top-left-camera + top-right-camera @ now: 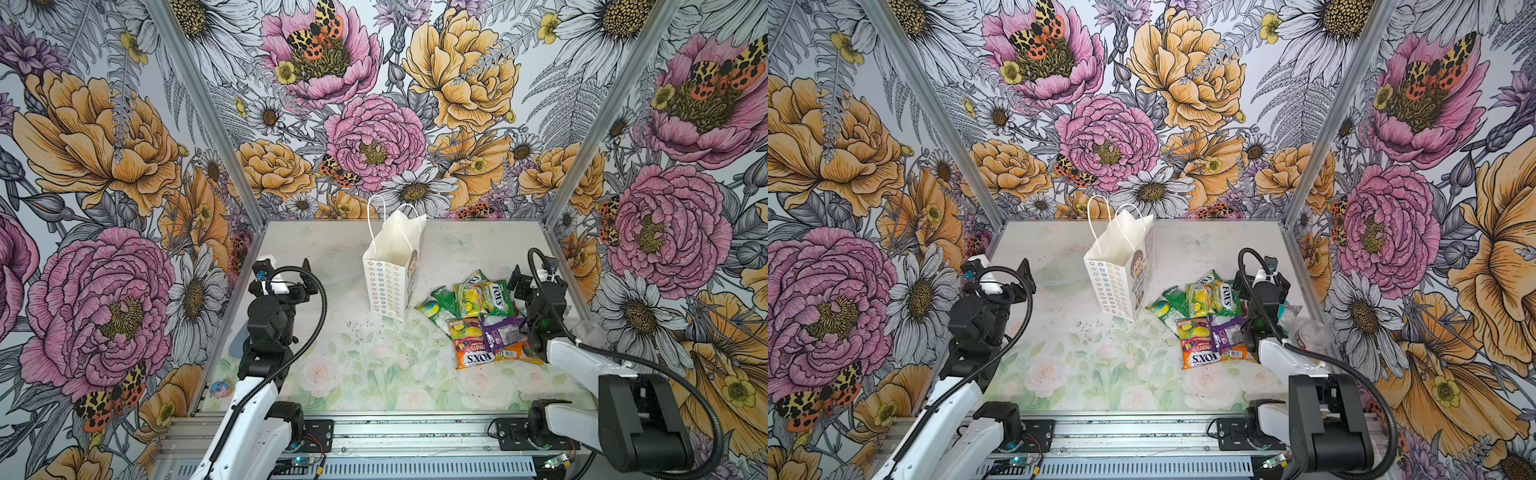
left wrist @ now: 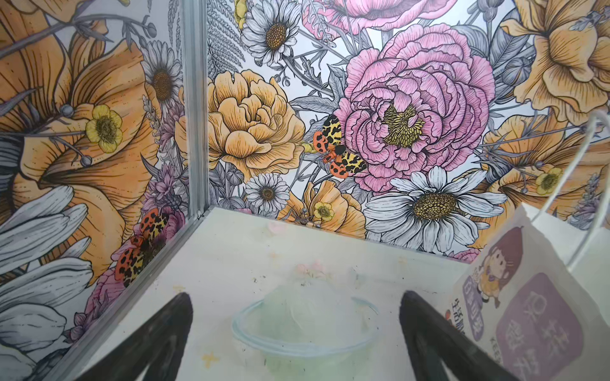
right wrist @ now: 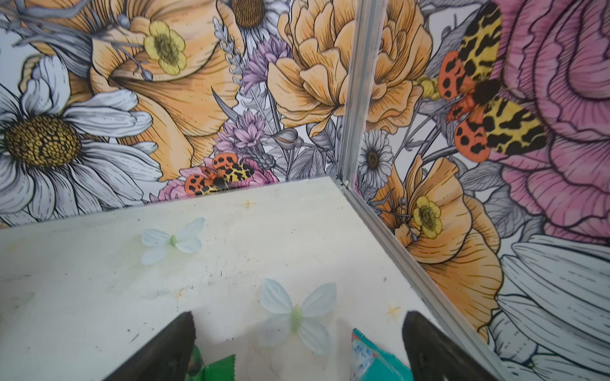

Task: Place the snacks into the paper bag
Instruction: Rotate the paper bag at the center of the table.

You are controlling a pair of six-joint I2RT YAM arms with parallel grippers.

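My left gripper (image 1: 286,268) and right gripper (image 1: 534,272) are hanging spread wide, gripping nothing. The paper bag (image 1: 386,291) is standing upright just right of my left gripper. The snacks (image 1: 478,320) are lying heaped just left of my right gripper, with a teal packet (image 3: 383,366) showing between its fingers.

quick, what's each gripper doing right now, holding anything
left gripper: open, holding nothing
right gripper: open, holding nothing
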